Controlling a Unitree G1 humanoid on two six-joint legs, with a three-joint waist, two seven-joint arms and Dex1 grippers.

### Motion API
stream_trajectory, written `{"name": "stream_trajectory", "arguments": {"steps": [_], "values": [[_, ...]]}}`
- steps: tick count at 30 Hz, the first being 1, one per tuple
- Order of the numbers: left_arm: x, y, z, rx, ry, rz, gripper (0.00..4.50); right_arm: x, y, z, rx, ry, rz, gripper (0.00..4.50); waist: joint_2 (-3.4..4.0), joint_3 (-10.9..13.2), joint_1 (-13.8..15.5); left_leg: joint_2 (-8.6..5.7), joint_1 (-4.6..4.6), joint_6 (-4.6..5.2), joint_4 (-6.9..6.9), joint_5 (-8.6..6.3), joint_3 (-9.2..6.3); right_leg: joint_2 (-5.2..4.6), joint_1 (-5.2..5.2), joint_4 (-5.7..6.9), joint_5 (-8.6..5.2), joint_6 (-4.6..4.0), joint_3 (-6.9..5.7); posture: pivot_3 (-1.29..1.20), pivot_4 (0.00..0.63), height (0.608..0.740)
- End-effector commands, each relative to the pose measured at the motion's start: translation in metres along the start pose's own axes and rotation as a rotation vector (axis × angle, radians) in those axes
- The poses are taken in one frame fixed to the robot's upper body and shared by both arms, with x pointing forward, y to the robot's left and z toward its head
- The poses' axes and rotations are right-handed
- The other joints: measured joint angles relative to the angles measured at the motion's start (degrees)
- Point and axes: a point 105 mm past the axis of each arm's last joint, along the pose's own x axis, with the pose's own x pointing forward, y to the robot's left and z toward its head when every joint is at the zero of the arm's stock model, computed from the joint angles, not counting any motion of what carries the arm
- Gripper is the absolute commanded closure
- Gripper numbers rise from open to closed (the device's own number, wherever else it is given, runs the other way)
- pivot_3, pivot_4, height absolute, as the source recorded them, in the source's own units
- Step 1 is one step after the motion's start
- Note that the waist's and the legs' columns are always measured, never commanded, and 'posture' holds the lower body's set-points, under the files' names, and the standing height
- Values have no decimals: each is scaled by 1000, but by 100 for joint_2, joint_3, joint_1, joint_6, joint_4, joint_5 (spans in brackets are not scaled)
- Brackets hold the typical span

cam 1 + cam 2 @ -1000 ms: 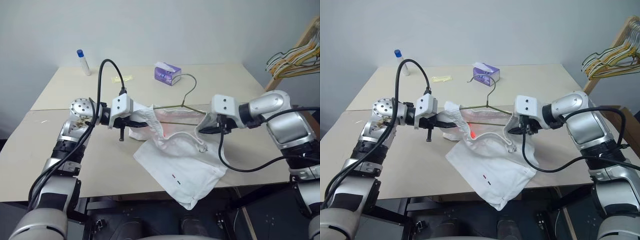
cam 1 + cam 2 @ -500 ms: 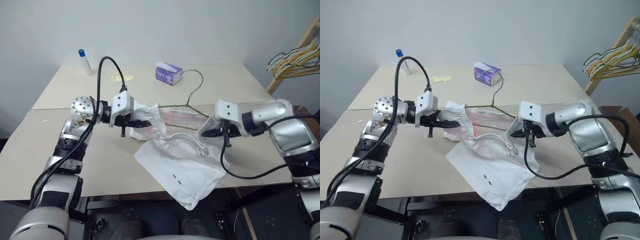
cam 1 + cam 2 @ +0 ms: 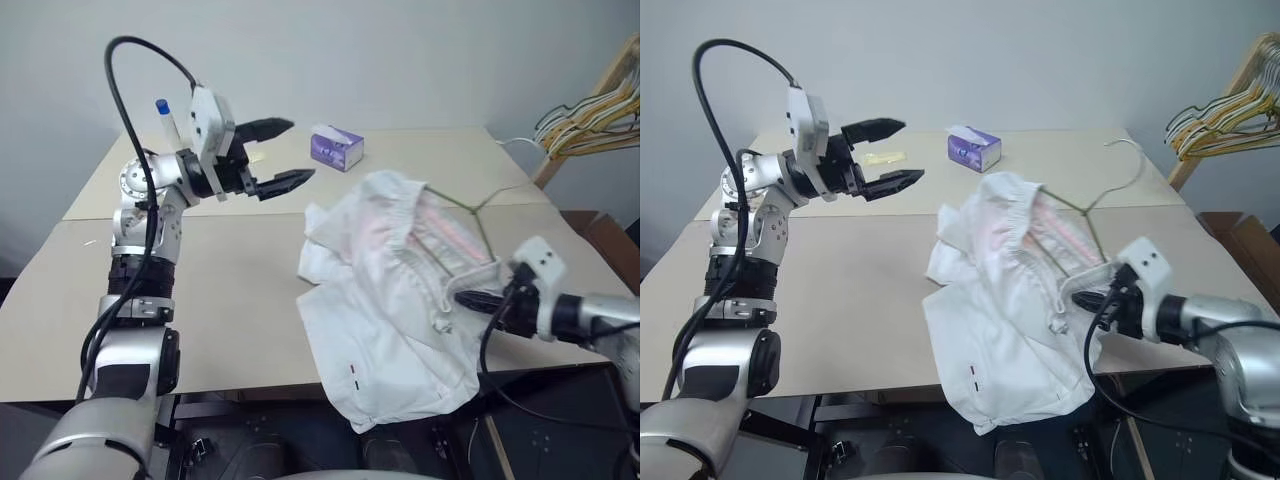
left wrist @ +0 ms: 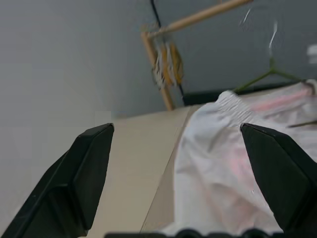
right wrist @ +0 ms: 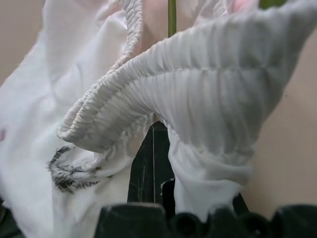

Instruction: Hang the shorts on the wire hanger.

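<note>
currently, item by item:
shorts (image 3: pixel 400 290): white, wrinkled, heaped at table (image 3: pixel 200 300) centre and 5 o'clock, waistband gathered over the wire; hem spilling past the near edge.
wire hanger (image 3: pixel 470 215): threaded inside the waistband, neck and hook emerging toward 2 o'clock.
right gripper (image 3: pixel 480 300): at 4 o'clock, fingers pressed together, pinching the elastic waistband, apparently with the hanger's wire.
left gripper (image 3: pixel 280 153): raised at 10 o'clock, fingers spread, empty, well apart from the cloth.
tissue box (image 3: pixel 335 148): 12 o'clock, clear of the work.
advice: hold the right pinch firm; bring the open left down on the loose waistband side, spread it evenly along the wire, avoid dragging fabric off the edge.
</note>
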Motion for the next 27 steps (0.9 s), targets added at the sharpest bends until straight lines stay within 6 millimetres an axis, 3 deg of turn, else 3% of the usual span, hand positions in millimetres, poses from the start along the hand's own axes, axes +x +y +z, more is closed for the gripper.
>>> {"name": "stream_trajectory", "arguments": {"steps": [1, 5, 11, 17, 23, 27], "values": [[12, -11, 29, -79, -123, -9, 65, -27, -25, 5, 119, -43, -239, 4500, 0, 0, -29, 2, 4, 0, 2, 0, 1, 1, 2, 0, 1, 1, 3, -172, 12, 740], [27, -16, 36, -127, -170, 22, 65, -44, -59, -4, 291, -25, -462, 4500, 8, -5, -141, -2, 29, 0, 1, -1, 9, 0, 23, -2, 5, 8, 16, -193, 16, 740], [36, -25, 38, -179, -168, -19, 65, -73, -108, 1, 431, 13, -832, 4500, 49, -27, -346, -9, 29, 0, -8, -1, 15, 3, 19, -6, 5, 7, 26, -194, 21, 740], [34, -34, 41, -232, -153, -60, 65, -97, -134, 31, 520, -85, -996, 4500, 82, -32, -557, -10, 29, 1, -13, -1, 16, 3, 19, -12, 4, 9, 33, -191, 25, 740], [32, -38, 45, -229, -141, -82, 65, -105, -155, 59, 619, -152, -1070, 4500, 103, -33, -658, -10, 30, 2, -16, -1, 18, 3, 19, -13, 4, 11, 38, -167, 23, 740], [30, -38, 46, -214, -143, -72, 65, -110, -177, 64, 815, -188, -1094, 4500, 110, -34, -693, -12, 34, 2, -18, -1, 21, 1, 24, -16, 5, 12, 41, -158, 12, 740]]}}
